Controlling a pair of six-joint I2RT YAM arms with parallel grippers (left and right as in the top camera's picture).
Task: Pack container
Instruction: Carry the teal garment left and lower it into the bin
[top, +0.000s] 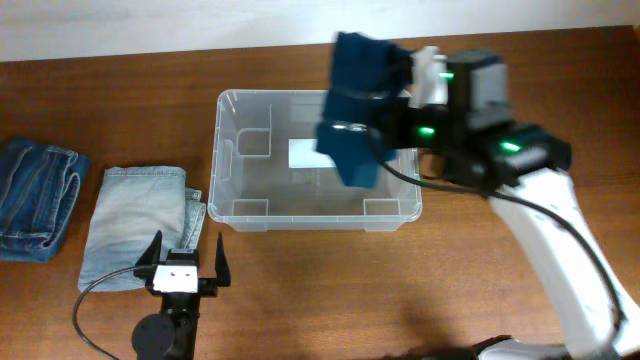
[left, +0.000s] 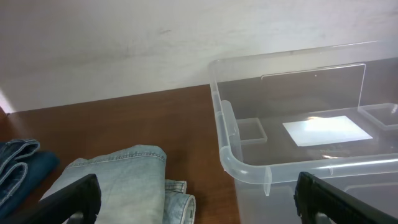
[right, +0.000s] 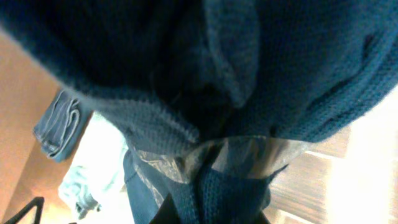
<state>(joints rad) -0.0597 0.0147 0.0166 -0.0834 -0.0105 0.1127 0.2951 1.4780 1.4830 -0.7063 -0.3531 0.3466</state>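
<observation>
The clear plastic container (top: 315, 222) stands mid-table with a white label (top: 305, 152) on its base; nothing else lies in it. My right gripper (top: 392, 128) is shut on a dark blue knitted sweater (top: 360, 110), which hangs bunched above the container's right half. In the right wrist view the sweater (right: 236, 74) fills the frame and hides the fingertips of the right gripper (right: 214, 214). My left gripper (top: 185, 258) stands open near the table's front, just left of the container's near corner (left: 233, 155). Nothing sits between the fingers of the left gripper (left: 202, 208).
Folded light denim jeans (top: 135, 225) lie left of the container, right in front of the left gripper (left: 118, 180). Darker folded jeans (top: 35, 195) lie at the far left edge (left: 22, 165). A pale wall runs behind the table.
</observation>
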